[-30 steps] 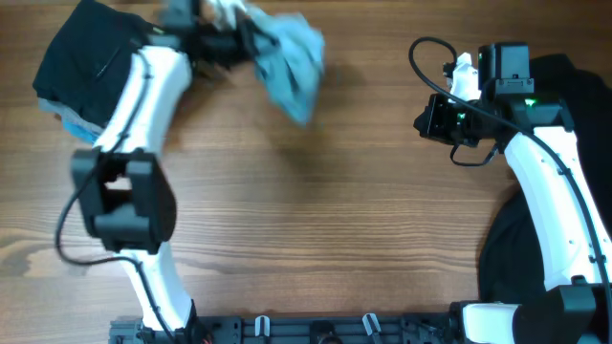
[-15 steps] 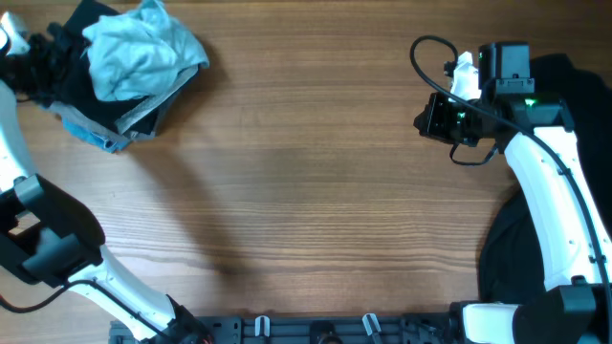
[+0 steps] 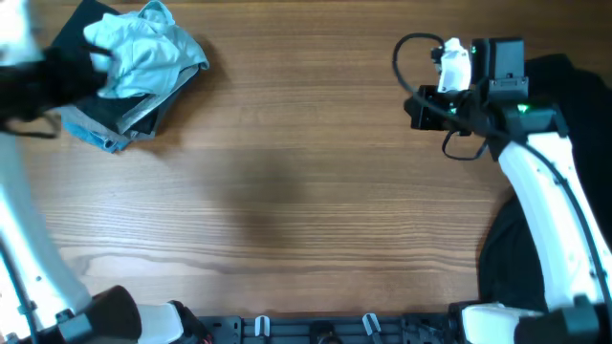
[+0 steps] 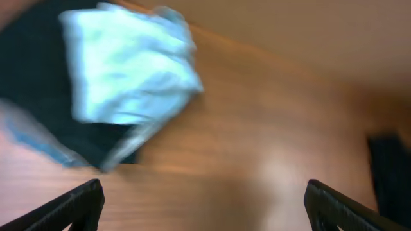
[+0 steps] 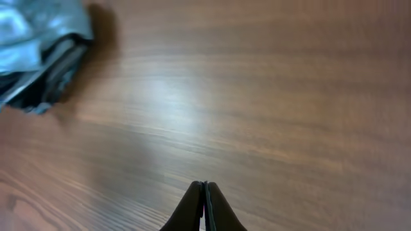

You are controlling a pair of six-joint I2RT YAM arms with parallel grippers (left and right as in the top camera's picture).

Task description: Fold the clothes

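Observation:
The pale blue T-shirt (image 3: 145,53) lies crumpled on a stack of dark folded clothes (image 3: 105,113) at the table's far left corner. In the left wrist view the same shirt (image 4: 128,67) shows above bare wood, with nothing between the wide-open fingers (image 4: 76,206). My left gripper (image 4: 205,208) is open and blurred by motion, just left of the stack (image 3: 43,81). My right gripper (image 5: 204,206) is shut and empty, hovering over bare table at the far right (image 3: 413,110). A large black garment (image 3: 574,91) lies under and behind the right arm.
The wooden table (image 3: 306,191) stretches between the two arms. The right arm's black cable (image 3: 406,67) loops above its wrist. More of the black cloth (image 3: 507,258) hangs at the right front edge. A dark rail (image 3: 316,330) runs along the front edge.
The left gripper let go of the blue T-shirt, which landed on the dark stack, then opened wide and swung to the far left. The right gripper shifted slightly left.

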